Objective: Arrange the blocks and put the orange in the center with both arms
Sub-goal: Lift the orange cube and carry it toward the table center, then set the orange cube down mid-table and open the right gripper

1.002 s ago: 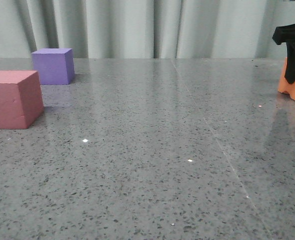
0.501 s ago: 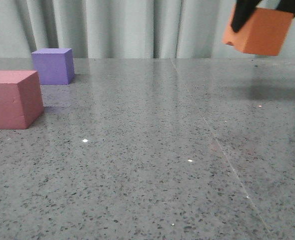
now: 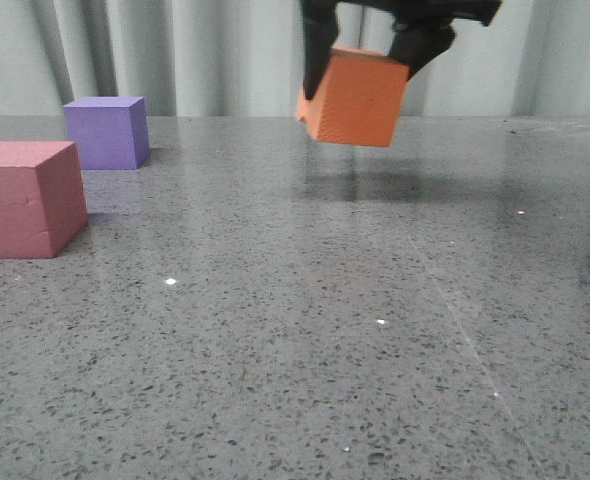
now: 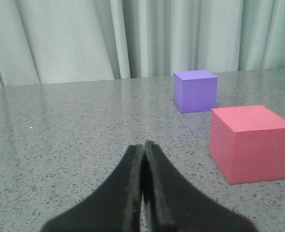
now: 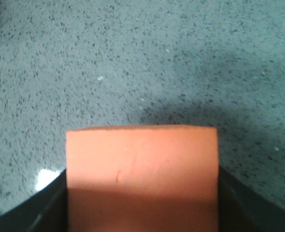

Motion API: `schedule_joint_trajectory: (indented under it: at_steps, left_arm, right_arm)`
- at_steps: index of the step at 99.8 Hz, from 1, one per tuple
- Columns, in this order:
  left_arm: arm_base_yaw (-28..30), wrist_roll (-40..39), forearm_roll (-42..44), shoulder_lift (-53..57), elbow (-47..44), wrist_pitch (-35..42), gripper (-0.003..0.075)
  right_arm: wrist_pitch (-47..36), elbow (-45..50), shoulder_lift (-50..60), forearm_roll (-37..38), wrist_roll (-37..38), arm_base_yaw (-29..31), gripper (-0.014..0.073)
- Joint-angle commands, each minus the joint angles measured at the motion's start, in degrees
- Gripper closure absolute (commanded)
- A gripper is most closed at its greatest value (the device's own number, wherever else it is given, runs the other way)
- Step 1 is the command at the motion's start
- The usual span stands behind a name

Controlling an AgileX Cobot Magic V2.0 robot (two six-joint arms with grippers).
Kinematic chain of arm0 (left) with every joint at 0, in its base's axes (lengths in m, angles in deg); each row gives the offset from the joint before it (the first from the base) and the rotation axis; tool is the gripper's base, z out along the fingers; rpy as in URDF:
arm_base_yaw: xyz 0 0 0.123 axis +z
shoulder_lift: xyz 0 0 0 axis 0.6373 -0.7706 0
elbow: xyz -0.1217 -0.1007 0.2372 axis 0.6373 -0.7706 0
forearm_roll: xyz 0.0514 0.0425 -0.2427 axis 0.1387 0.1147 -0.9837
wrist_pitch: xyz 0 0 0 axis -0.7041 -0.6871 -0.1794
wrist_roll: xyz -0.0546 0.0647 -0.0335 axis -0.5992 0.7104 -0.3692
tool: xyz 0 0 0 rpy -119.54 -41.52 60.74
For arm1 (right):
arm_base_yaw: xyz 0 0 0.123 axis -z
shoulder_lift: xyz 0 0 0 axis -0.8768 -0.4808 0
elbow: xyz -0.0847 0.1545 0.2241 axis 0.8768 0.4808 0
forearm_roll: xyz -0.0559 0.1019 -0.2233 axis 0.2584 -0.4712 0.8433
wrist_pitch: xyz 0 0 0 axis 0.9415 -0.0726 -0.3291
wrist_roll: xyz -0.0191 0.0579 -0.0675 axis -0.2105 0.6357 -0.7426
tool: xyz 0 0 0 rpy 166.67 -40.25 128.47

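Since half a second ago, your right gripper [image 3: 373,55] has carried the orange cube [image 3: 355,97] leftward from the right edge to above the middle of the stone table [image 3: 305,330]; it hangs clear of the surface, slightly tilted, clamped between the dark fingers [image 3: 318,50]. You'll see the pink-red cube [image 3: 27,198] and purple cube [image 3: 105,131] resting far left, near each other. Your left gripper [image 4: 143,147] is pressed together, empty.
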Motion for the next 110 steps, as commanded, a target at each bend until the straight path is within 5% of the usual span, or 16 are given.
schedule_joint_trajectory:
  at_steps: [1, 30, 78, 110]
  left_arm:
    - [0.14, -0.31, -0.4, 1.88, -3.23, 5.23, 0.0739]
    - [0.14, -0.31, -0.4, 1.88, -3.23, 5.23, 0.0739]
    - [0.14, -0.31, -0.4, 1.88, -3.23, 5.23, 0.0739]
    - [0.14, -0.31, -0.4, 1.88, -3.23, 5.23, 0.0739]
  right_arm:
    - [-2.37, -3.4, 1.61, 4.94, 5.69, -2.03, 0.0347]
    - [0.34, -8.38, -3.37, 7.42, 13.03, -5.75, 0.035]
    - [0.77, -9.58, -6.09, 7.42, 14.55, -6.18, 0.0343]
    - [1.27, -9.58, -6.09, 7.42, 14.5, -6.18, -0.0017]
